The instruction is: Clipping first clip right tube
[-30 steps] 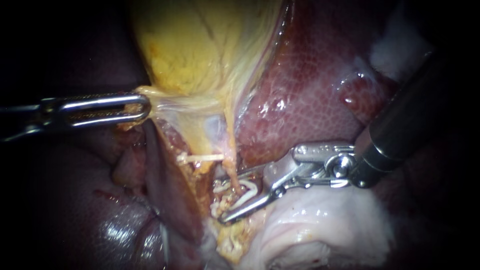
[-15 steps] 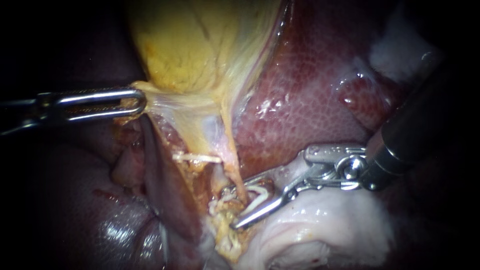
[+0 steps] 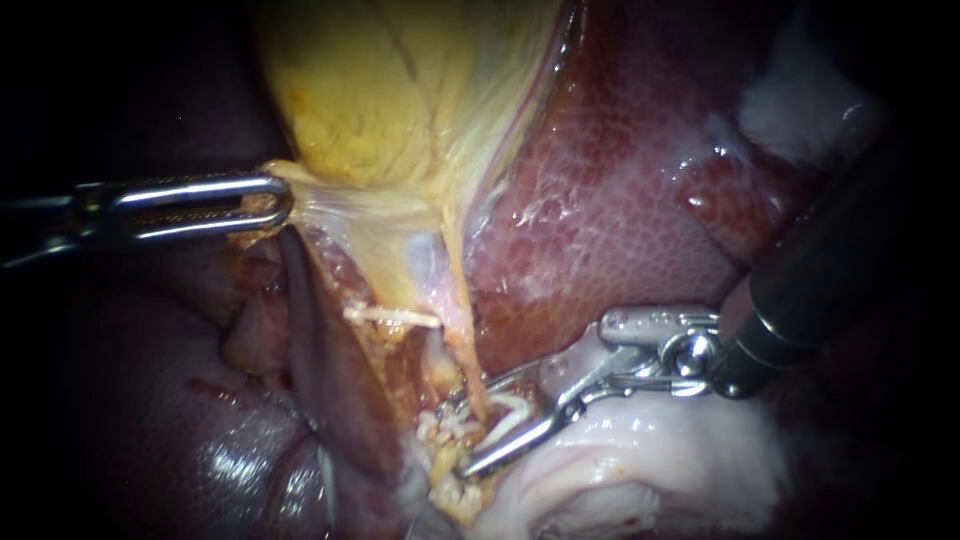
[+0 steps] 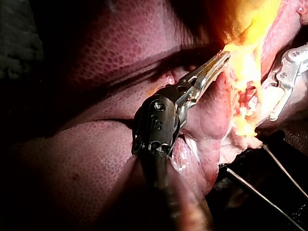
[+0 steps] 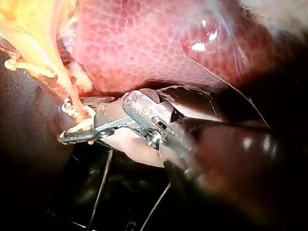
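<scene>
The yellow gallbladder (image 3: pixel 400 90) hangs over the red liver (image 3: pixel 620 200). My left instrument (image 3: pixel 275 205) is shut on the gallbladder's lower edge and holds it stretched leftward; the left wrist view shows its jaws (image 4: pixel 220 58) on that yellow tissue. A thin pale right tube (image 3: pixel 462 320) runs downward. My right instrument (image 3: pixel 455 437) straddles its lower end with open jaws, a white clip (image 3: pixel 512 408) between them. A second white clip (image 3: pixel 392 316) lies across the tube to the left. In the right wrist view the jaws (image 5: pixel 65 132) lie either side of the tube (image 5: pixel 72 98).
Pale white tissue (image 3: pixel 640 470) lies under the right instrument's jaws. Dark liver lobes (image 3: pixel 230 450) fill the lower left. Small white clip pieces (image 3: pixel 440 428) sit near the tube's base. My right instrument also shows in the left wrist view (image 4: pixel 285 79), beyond the yellow tissue.
My right instrument's jaws have slid lower along the right tube, still apart. The left instrument lifted slightly and keeps its hold on the gallbladder.
</scene>
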`<action>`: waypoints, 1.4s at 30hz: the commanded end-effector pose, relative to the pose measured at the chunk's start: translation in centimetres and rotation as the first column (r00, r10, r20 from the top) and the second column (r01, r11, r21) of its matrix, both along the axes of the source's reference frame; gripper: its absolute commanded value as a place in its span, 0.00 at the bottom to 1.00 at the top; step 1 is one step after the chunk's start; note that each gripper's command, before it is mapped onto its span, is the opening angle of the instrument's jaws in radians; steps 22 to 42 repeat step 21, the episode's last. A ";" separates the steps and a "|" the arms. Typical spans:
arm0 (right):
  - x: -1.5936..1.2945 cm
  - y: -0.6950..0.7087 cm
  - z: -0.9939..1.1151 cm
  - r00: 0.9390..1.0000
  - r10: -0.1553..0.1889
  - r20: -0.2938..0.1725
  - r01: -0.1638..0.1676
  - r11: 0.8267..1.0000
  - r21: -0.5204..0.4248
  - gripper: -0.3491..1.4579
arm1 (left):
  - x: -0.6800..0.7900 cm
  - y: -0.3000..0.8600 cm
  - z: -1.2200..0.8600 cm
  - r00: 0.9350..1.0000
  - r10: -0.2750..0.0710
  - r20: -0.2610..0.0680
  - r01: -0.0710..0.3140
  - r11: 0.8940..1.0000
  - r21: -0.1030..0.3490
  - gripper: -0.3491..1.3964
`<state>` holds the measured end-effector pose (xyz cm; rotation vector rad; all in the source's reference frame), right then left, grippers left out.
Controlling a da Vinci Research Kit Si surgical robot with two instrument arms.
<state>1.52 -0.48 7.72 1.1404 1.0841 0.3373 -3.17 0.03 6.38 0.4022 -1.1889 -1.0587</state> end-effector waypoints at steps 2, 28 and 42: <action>-0.03 0.08 -0.01 1.000 0.007 0.016 -0.007 1.000 0.009 0.00 | 0.01 0.00 0.00 1.000 0.000 0.000 0.000 1.000 0.000 0.00; -0.11 0.21 0.04 0.998 0.039 0.047 -0.038 0.999 -0.006 0.00 | 0.01 -0.01 0.03 1.000 0.000 0.000 0.000 1.000 -0.001 0.00; -0.11 0.21 0.04 0.998 0.039 0.047 -0.038 0.999 -0.006 0.00 | 0.01 -0.01 0.03 1.000 0.000 0.000 0.000 1.000 -0.001 0.00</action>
